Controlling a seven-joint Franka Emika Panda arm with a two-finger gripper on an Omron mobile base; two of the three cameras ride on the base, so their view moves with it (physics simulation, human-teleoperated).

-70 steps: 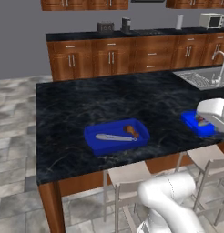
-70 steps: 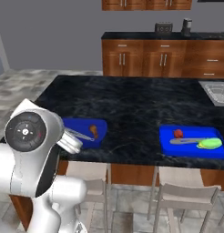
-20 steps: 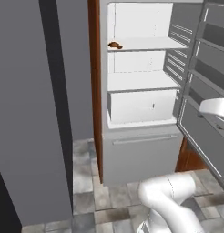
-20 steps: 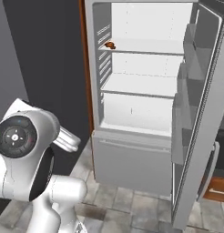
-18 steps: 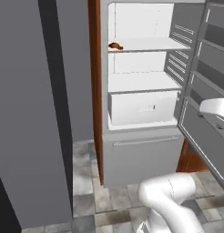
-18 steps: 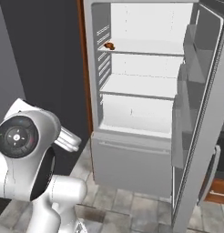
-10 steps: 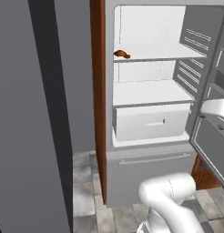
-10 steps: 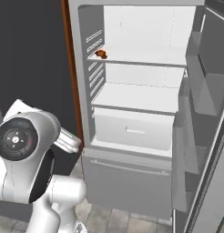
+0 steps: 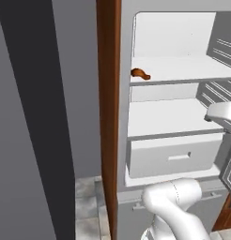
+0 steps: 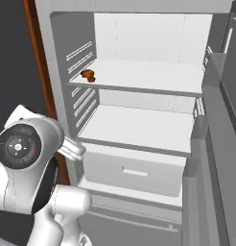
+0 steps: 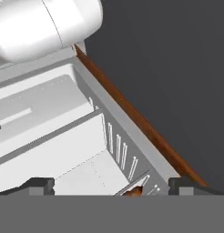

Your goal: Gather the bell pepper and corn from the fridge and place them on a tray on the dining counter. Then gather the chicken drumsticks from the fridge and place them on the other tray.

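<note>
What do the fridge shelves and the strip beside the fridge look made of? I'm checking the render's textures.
The shelves look like matte white plastic, plain and opaque. The strip looks like reddish-brown wood with a smooth finish, though no grain is clear. The drumstick reads as orange-brown cooked meat.

fridge (image 10: 139, 29) open | top shelf (image 10: 153, 74) | 1 chicken drumstick (image 10: 88, 75) at its left front edge

A reddish-brown wood panel (image 9: 108, 117) is seen standing upright, running from top to bottom of the left base view. Dark grey wall (image 9: 51, 93) is seen to its left. Grey marbled floor tiles (image 9: 89, 206) are seen at its foot.
</note>
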